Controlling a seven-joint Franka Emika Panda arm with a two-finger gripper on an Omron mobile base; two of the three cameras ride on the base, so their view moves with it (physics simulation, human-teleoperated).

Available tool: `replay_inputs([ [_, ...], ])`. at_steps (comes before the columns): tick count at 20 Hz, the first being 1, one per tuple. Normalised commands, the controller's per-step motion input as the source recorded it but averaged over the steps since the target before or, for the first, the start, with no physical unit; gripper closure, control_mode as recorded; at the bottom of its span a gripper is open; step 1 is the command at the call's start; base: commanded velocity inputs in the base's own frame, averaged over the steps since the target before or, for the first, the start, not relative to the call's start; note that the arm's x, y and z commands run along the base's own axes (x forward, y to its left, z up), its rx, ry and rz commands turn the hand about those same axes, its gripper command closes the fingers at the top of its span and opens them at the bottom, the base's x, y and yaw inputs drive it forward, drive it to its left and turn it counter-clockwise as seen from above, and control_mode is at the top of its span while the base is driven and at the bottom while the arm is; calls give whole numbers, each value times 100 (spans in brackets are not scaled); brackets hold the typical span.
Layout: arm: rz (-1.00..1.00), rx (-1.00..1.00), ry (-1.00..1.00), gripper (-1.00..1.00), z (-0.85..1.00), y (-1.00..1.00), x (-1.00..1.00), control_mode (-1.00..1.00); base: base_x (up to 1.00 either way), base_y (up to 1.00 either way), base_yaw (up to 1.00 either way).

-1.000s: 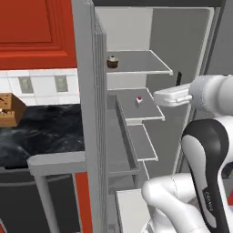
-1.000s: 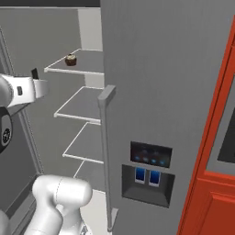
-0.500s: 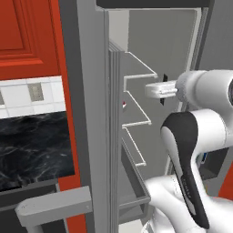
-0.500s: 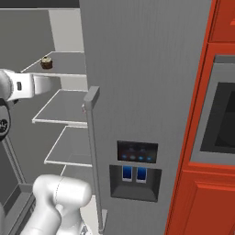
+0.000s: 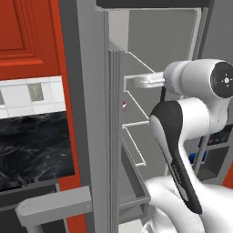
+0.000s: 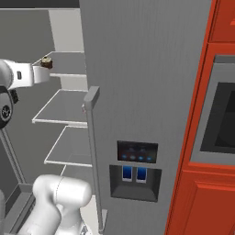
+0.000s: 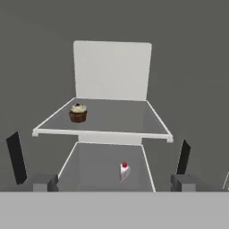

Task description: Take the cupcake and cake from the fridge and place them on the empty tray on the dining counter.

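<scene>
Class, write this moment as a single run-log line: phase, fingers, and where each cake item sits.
phase: approaching open fridge | fingers: open, empty | cupcake: upper shelf, left side | cake: shelf below, untouched

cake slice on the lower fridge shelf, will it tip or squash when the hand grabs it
The cake is a small narrow wedge standing upright on the lower shelf, so a sideways nudge would likely topple it. It looks soft, so a firm squeeze may dent it. The red top may come off if brushed.
</scene>
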Motion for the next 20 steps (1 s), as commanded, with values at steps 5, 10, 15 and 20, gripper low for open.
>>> replay_inputs([
  [5, 12, -1, 3, -100, 5, 0, 21, -100, 0, 0, 0],
  [10, 9, -1, 0, -100, 0, 1, 22, -100, 0, 0, 0],
  [15, 1, -1, 3, -100, 0, 13, 42, -100, 0, 0, 0],
  [20, 0, 0, 13, -100, 0, 20, 50, -100, 0, 0, 0],
])
